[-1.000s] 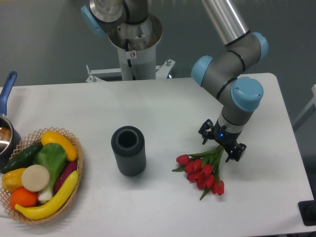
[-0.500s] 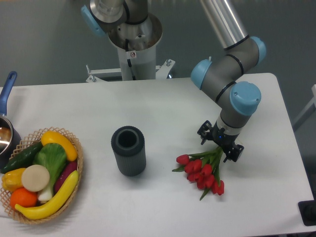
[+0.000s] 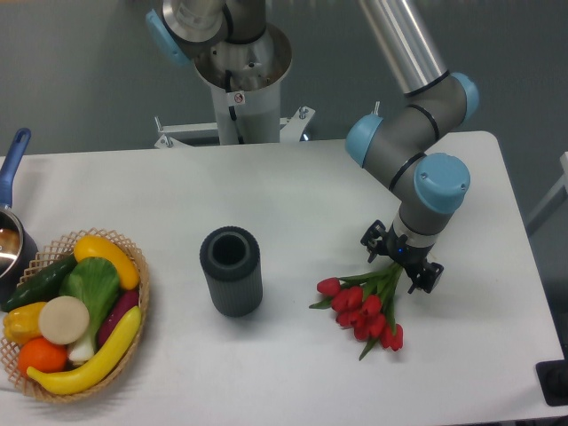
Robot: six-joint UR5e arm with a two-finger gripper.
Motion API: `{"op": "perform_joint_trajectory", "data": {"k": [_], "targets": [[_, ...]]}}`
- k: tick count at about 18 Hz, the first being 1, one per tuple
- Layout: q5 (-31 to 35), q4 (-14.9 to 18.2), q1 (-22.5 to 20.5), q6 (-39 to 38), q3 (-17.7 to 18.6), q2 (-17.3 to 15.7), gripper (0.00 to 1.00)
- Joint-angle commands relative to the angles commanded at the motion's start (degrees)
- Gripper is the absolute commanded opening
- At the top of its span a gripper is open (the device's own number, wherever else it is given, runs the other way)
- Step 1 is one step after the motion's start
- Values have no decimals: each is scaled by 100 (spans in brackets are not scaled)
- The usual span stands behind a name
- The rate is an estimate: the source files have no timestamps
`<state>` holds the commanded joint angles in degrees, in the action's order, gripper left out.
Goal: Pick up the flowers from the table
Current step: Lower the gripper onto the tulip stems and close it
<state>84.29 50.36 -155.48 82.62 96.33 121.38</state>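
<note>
The flowers (image 3: 365, 310), a bunch of red tulips with green leaves and stems, lie on the white table (image 3: 293, 191) at the right of its middle, heads toward the front left. My gripper (image 3: 399, 260) hangs straight down over the stem end. Its two black fingers stand apart, one on each side of the stems (image 3: 388, 280), so it looks open. The stem ends are hidden under the gripper. The flowers rest on the table.
A dark ribbed cylinder vase (image 3: 232, 270) stands upright left of the flowers. A wicker basket (image 3: 138, 293) of toy fruit and vegetables sits at the front left, with a blue-handled pot (image 3: 11, 240) behind it. The robot's base (image 3: 240, 71) stands behind the table.
The arm's wrist has shifted slightly to the right and down over the stems. The flowers have not moved.
</note>
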Motion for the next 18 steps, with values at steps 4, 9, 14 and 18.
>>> {"op": "perform_joint_trajectory", "data": {"k": [4,9,14,18], "targets": [[0,-9,0,9,0,-17,68],[0,-18,0,26,-17,-26,54],[-9,-17,-9,26,-44,-44,42],[-9,-9,-9,0,-44,-44,36]]}}
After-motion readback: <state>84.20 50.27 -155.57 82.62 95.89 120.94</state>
